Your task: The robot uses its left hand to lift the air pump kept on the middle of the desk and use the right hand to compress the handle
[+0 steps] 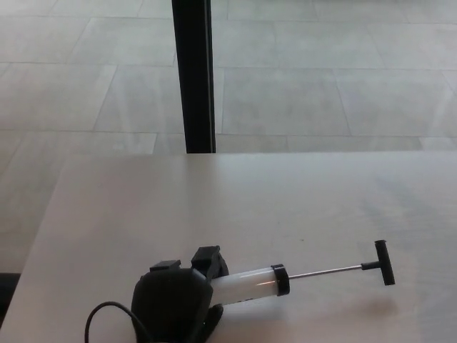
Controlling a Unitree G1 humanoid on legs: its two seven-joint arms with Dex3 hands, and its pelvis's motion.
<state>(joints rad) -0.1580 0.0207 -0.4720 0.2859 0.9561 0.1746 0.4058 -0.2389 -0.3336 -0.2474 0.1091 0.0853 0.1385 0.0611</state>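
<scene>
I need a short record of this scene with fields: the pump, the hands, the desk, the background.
pump: air pump, clear barrel, lying toward the right
handle: T-handle pulled out on a thin rod, nothing touching it
left hand: left hand closed around the barrel's left end
right hand: not in view
desk: pale desk
background: tiled floor, black post

At the bottom of your frame the left hand [175, 304] is closed around the air pump [250, 282]. Its rod runs right to the T-handle [383, 262], lower right, above the tabletop [235, 207]. A black post [193, 75] stands upper centre.
</scene>
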